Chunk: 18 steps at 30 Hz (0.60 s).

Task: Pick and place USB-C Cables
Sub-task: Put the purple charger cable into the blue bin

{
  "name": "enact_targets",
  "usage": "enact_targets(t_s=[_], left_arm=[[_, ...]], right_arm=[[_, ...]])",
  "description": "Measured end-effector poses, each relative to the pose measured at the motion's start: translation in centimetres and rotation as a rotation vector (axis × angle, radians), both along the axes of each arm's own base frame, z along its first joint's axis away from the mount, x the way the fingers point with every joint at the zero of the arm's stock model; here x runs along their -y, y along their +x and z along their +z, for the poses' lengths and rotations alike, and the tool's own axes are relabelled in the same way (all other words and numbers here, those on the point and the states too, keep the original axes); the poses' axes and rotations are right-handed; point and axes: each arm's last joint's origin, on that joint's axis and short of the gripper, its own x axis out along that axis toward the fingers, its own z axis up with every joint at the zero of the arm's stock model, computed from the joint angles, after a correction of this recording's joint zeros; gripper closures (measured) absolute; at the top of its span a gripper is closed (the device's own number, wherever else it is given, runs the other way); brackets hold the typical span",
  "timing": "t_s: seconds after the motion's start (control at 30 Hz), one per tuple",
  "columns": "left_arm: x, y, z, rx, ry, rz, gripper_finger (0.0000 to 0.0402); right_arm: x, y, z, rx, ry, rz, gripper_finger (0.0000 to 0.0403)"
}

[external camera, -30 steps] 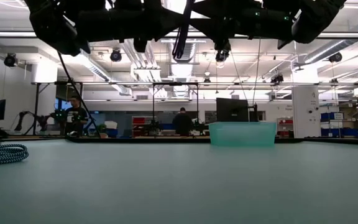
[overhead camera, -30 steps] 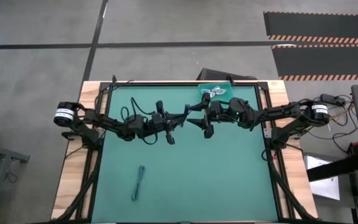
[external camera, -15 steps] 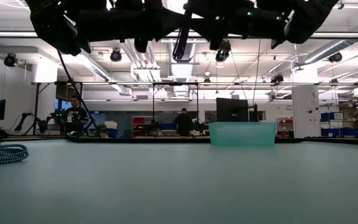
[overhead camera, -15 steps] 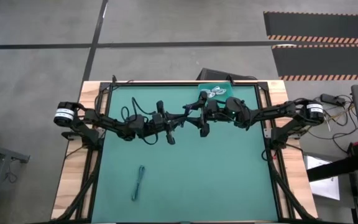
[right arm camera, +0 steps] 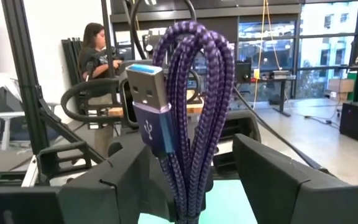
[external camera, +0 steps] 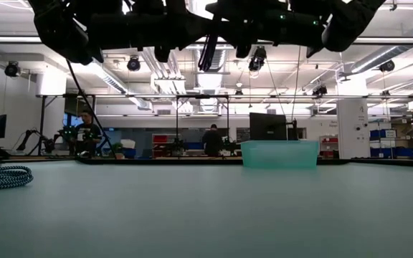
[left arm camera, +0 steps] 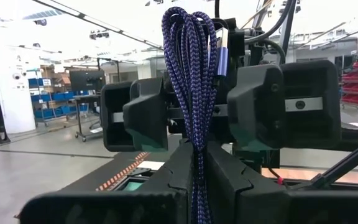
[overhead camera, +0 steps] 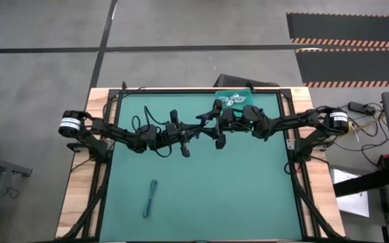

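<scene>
A purplish-black braided cable bundle (left arm camera: 188,74) is high above the table between my two grippers, which face each other near the table's middle. It shows as a dark slanted strip (external camera: 208,46) in the low view. My left gripper (left arm camera: 201,180) is shut on it. My right gripper (right arm camera: 191,186) is open, with one finger on either side of the bundle (right arm camera: 194,99) and apart from it. A blue-grey bundle (overhead camera: 151,198) lies flat on the mat near the front left. White coils (overhead camera: 234,100) lie in the teal bin (overhead camera: 243,94). My left gripper pinches the purplish-black bundle between its two fingers at the lower stretch (left arm camera: 197,143), several strands together. The fingers come in level from the table's left. The bundle is lifted clear, nearly upright, with its looped end (left arm camera: 182,18) and plug (left arm camera: 221,59) above the fingers.
The teal bin (external camera: 279,153) stands at the far edge, right of centre. The blue-grey bundle (external camera: 2,177) lies at the left in the low view. Green mat (overhead camera: 235,196) spreads beneath the arms. People stand in the room behind the table.
My right gripper has moved toward the table's left, closer to my left gripper and the bundle it holds. My left arm has kept still.
</scene>
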Motion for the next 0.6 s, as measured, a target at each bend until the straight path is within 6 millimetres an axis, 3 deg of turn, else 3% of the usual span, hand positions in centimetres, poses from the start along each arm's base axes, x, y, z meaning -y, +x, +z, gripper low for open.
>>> enact_targets(t_s=[0.6], left_arm=[[0.00,-0.01,-0.02,0.000,-0.003,0.000,0.0388]], right_arm=[[-0.02,0.00,0.00,0.002,-0.036,0.001,0.0383]])
